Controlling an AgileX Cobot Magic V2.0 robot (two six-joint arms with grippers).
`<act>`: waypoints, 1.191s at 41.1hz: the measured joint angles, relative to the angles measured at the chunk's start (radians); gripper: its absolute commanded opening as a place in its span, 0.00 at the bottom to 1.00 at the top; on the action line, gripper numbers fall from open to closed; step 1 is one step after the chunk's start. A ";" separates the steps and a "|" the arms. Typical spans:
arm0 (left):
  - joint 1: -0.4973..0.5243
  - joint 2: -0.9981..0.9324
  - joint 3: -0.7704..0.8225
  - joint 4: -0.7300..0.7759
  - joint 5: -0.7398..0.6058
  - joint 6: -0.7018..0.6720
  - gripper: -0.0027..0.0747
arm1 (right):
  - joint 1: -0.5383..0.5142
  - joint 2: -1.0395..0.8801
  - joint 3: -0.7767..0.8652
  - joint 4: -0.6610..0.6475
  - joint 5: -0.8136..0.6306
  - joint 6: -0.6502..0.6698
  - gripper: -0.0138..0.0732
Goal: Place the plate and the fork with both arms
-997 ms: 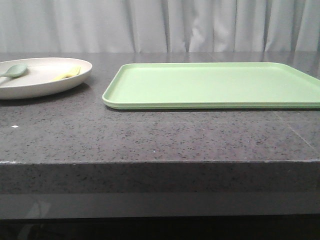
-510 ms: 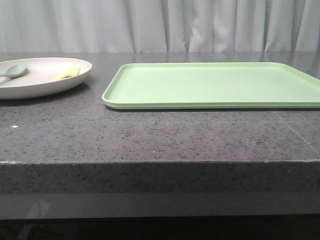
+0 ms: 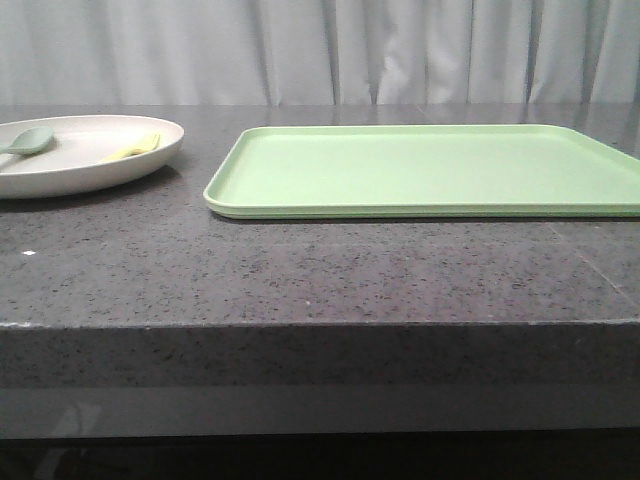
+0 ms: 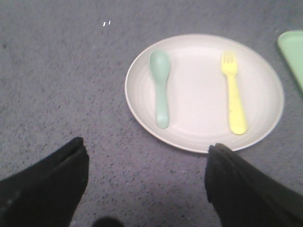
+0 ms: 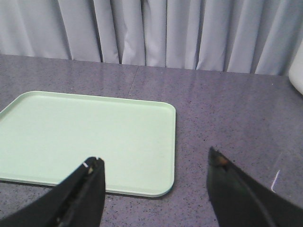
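We count one plate (image 4: 204,92), one fork (image 4: 233,92), one spoon (image 4: 160,85), one tray (image 3: 430,168); both grippers (image 4: 147,182) (image 5: 156,189) gape wide; nothing on the table has moved.

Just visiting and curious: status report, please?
Both jaws open, holding nothing. Fork and spoon lie apart on the plate, untouched. Tray beside it. Nothing in the way.

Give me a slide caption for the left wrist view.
Open left tool above the plate holding fork and spoon.
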 measured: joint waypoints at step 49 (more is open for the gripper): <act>0.352 0.879 -0.342 -0.982 0.115 0.595 0.45 | 0.000 0.000 0.000 0.000 0.000 0.000 0.72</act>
